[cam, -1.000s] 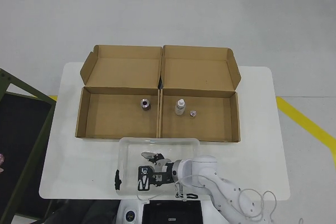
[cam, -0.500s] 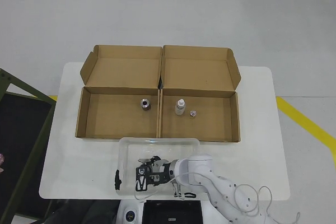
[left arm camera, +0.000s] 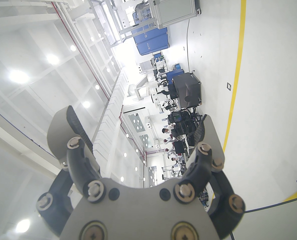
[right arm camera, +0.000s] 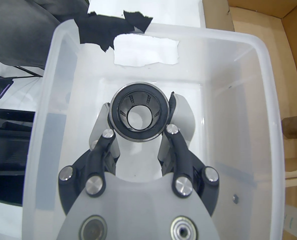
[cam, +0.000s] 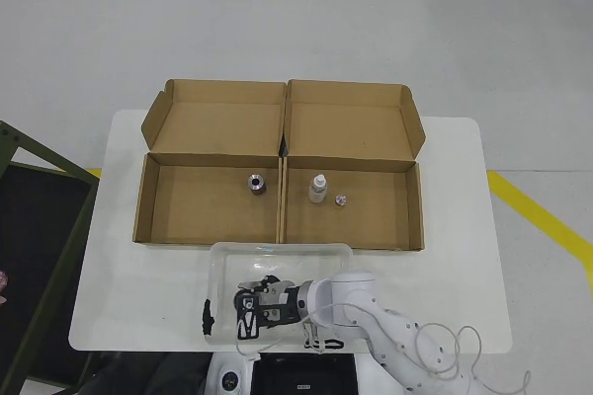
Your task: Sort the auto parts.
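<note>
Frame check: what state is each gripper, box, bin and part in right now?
right gripper, shut on the bearing, inside the clear bin.
bearing, gripped between the fingers.
left gripper, open, empty.
clear bin, open-topped.
left box, lid open, one metal cylinder inside.
right box, lid open, white bottle and small round part inside.

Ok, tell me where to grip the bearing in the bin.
Grip the bearing across its round outer wall, fingers on opposite sides, coming from its open end: the cylinder fits between them, as the right gripper shows inside the clear bin.
</note>
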Action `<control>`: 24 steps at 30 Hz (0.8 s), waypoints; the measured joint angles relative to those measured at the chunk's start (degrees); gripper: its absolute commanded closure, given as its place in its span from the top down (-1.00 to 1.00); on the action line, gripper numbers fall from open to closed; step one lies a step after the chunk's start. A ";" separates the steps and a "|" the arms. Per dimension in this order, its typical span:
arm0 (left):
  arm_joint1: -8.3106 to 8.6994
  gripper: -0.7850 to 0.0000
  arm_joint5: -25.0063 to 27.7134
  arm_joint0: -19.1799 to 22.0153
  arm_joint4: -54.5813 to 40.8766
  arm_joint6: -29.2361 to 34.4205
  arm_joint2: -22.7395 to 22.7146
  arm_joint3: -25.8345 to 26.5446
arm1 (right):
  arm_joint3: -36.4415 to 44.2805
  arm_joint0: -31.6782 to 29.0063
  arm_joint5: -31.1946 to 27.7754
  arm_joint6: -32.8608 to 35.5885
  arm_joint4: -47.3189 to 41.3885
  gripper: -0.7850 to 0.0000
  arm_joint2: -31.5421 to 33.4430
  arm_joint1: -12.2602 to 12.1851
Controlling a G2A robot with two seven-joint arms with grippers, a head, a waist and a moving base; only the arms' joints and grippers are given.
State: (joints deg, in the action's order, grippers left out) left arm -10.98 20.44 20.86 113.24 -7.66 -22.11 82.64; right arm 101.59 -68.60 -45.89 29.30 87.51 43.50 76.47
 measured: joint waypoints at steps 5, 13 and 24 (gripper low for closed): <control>0.00 1.00 0.00 0.00 0.00 0.00 0.00 0.00 | 0.62 0.25 0.07 -1.11 -0.77 -1.00 0.26 -0.16; 0.00 1.00 0.00 0.00 0.00 0.00 0.00 0.00 | 2.67 1.00 0.85 -2.78 -2.31 -1.00 1.49 -0.44; 0.00 1.00 0.00 0.00 0.00 0.00 0.00 0.00 | 5.08 1.93 2.63 -5.07 -4.93 -1.00 4.16 -0.86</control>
State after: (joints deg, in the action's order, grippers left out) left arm -10.98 20.44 20.86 113.24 -7.66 -22.11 82.64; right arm 106.68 -66.67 -43.26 24.23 82.59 47.66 75.60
